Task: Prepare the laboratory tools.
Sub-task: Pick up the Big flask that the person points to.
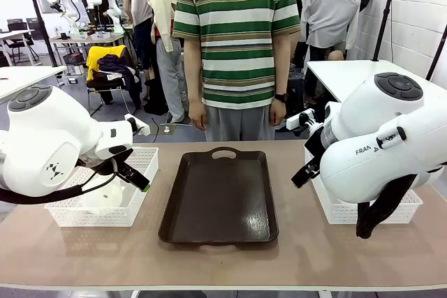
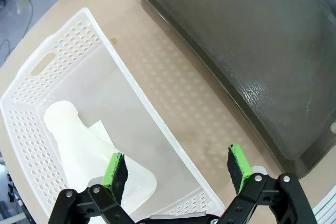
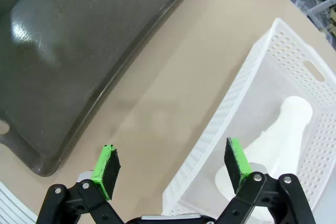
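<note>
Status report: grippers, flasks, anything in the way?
Left gripper, right gripper open, empty. Left flask in left basket, right flask in right basket. Nothing blocking either.

A white basket point(image 1: 91, 215) with a flask point(image 1: 100, 198) sits left of the dark tray point(image 1: 218, 197), another basket point(image 1: 342, 213) right, a person point(image 1: 236, 40) behind.

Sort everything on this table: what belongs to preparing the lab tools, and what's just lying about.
For the job:
- left flask, lying in the left basket
- right flask, lying in the right basket
- left gripper and right gripper, both open

- the two baskets themselves
- dark brown tray, nothing on it

Just lying about:
- nothing
</note>
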{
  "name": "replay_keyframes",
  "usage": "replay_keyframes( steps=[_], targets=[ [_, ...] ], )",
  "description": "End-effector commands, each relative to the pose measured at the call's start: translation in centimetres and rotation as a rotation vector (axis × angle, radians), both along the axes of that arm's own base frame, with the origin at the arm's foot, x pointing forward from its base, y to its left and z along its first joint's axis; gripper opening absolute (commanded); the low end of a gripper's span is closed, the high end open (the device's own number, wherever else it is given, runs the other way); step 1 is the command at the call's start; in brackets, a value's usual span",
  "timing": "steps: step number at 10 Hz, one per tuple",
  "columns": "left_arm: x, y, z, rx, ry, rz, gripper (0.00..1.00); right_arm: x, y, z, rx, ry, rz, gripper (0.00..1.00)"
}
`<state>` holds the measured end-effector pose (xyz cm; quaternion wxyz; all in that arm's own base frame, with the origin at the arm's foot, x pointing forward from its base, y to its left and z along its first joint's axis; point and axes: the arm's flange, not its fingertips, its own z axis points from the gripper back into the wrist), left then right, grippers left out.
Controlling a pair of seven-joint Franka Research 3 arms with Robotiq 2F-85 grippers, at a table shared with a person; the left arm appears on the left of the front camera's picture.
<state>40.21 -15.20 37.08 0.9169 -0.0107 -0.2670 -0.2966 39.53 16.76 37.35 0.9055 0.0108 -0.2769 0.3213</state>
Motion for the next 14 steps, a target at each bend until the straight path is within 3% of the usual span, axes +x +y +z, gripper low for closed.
replay_keyframes(
  steps=[1,2,4,6,7,10,12,14],
  targets=[
    [0.0,0.1,0.0,-0.001,0.0,0.003,1.0,0.0,0.0,0.0,0.0,0.0,0.0,1.0],
    [0.0,0.0,0.0,0.0,0.0,0.0,1.0,-0.7,-1.6,2.1,0.025,-0.015,-0.004,1.0],
    [-1.1,1.5,4.8,-0.067,-0.044,0.007,1.0,-1.7,-4.8,5.7,0.097,-0.017,0.006,1.0],
    [-2.7,4.8,9.1,-0.221,-0.046,-0.009,1.0,-2.2,-8.8,8.7,0.22,-0.005,0.056,1.0],
    [-4.0,7.4,11.4,-0.319,-0.011,-0.004,1.0,-2.6,-11.8,9.8,0.293,0.019,0.056,1.0],
    [-5.5,14.4,14.0,-0.465,0.026,0.043,1.0,-3.2,-19.6,10.5,0.453,0.06,0.029,1.0],
    [-5.9,18.5,13.9,-0.532,0.074,0.062,1.0,-3.8,-23.2,10.4,0.586,0.058,0.022,1.0],
    [-7.0,20.7,14.1,-0.591,0.065,0.072,1.0,-4.2,-25.0,10.2,0.643,0.051,-0.003,1.0]
  ],
)
